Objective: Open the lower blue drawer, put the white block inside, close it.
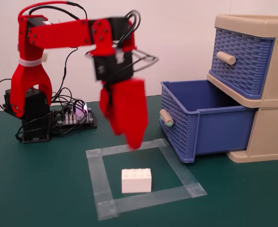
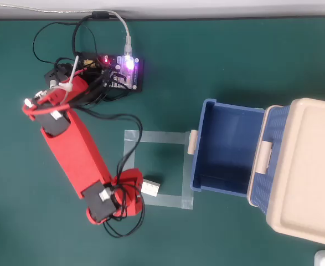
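Note:
The lower blue drawer (image 1: pixel 214 127) stands pulled out of the beige cabinet (image 1: pixel 271 137), open and empty inside, and its green-tipped knob (image 1: pixel 166 117) points left. In the overhead view the drawer (image 2: pixel 198 144) is open too. The white block (image 1: pixel 136 180) lies on the green mat inside a taped square (image 1: pixel 96 175). My red gripper (image 1: pixel 127 139) hangs blurred above the square's far edge, fingers pointing down, holding nothing. In the overhead view the gripper (image 2: pixel 133 188) is just left of the block (image 2: pixel 151 188). Its jaws are part open, but the wrist hides the gap there.
The upper blue drawer (image 1: pixel 243 61) with a plain beige knob (image 1: pixel 226 57) is shut. The arm's base and a lit controller board (image 1: pixel 75 116) with loose cables sit at the back left. The open drawer front stands right beside the taped square (image 2: pixel 151 136).

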